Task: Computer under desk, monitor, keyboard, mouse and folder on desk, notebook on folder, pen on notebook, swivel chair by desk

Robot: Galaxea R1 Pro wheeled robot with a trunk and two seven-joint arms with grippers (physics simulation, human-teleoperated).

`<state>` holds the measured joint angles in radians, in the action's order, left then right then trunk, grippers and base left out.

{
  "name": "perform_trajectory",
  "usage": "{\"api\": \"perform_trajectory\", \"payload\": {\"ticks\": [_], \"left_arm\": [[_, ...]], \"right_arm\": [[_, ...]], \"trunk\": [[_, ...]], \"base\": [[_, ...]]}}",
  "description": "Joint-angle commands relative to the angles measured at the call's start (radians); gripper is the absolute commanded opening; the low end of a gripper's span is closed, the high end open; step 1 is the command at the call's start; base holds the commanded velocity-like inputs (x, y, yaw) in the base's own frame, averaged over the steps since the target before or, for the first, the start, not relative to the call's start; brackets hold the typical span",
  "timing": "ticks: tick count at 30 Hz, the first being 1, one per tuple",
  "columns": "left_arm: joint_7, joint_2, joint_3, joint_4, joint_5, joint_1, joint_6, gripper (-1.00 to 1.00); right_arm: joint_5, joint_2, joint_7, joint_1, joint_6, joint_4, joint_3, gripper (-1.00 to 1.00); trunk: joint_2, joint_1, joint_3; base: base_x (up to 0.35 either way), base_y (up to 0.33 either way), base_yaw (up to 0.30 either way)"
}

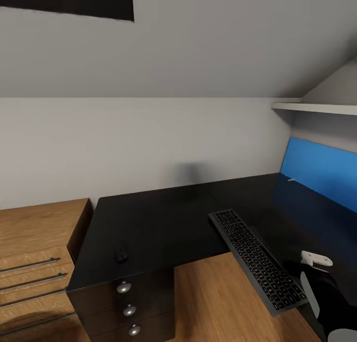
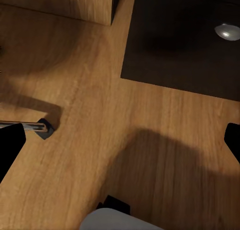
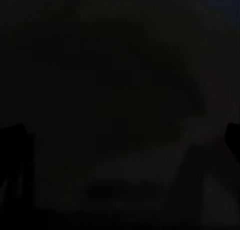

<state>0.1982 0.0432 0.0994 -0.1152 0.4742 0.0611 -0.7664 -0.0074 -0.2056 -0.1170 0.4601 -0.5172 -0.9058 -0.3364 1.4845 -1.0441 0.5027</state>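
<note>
Left fingers: the dark tips [image 2: 10,150] sit at both edges of the left wrist view, spread wide, with nothing between them; below is the wooden floor [image 2: 100,115].
Right fingers: dark tips [image 3: 15,140] stand far apart at the edges of a nearly black picture; whether they hold something, I cannot tell.
Right arm: low at the right, beside the keyboard's near end [image 1: 322,292].
Keyboard: lies on the black tabletop [image 1: 148,223], its near end over the edge [image 1: 255,257].
Mouse: small and dark, near the tabletop's front left edge, well apart from the keyboard [image 1: 121,255].
Monitor: not in view; the blue thing at the right is a flat panel along the desk's edge.
Progress: I judge an early stage; mouse placement, folder, notebook, pen and chair are left.
</note>
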Motion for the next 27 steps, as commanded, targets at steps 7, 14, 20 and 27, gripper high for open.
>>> {"api": "perform_trajectory", "payload": {"ticks": [7, 14, 20, 27], "left_arm": [[0.010, 0.000, 0.008, -0.001, 0.003, 0.000, 0.001, 1.00], [0.010, 0.000, 0.008, -0.001, 0.003, 0.000, 0.001, 1.00], [0.010, 0.000, 0.008, -0.001, 0.003, 0.000, 0.000, 1.00], [0.010, 0.000, 0.008, -0.001, 0.003, 0.000, 0.001, 1.00]], "right_arm": [[-0.002, 0.000, -0.001, 0.000, -0.007, -0.001, 0.000, 1.00], [-0.002, 0.000, -0.001, 0.000, -0.007, -0.001, 0.000, 1.00], [-0.002, 0.000, -0.001, 0.000, -0.007, -0.001, 0.000, 1.00], [-0.002, 0.000, -0.001, 0.000, -0.007, -0.001, 0.000, 1.00]], "trunk": [[0.000, 0.000, 0.001], [0.000, 0.000, 0.001], [0.000, 0.000, 0.001], [0.000, 0.000, 0.001]], "base": [[-0.002, 0.043, 0.000], [0.000, 0.039, 0.000], [0.000, 0.035, 0.000], [0.000, 0.067, 0.000]]}}
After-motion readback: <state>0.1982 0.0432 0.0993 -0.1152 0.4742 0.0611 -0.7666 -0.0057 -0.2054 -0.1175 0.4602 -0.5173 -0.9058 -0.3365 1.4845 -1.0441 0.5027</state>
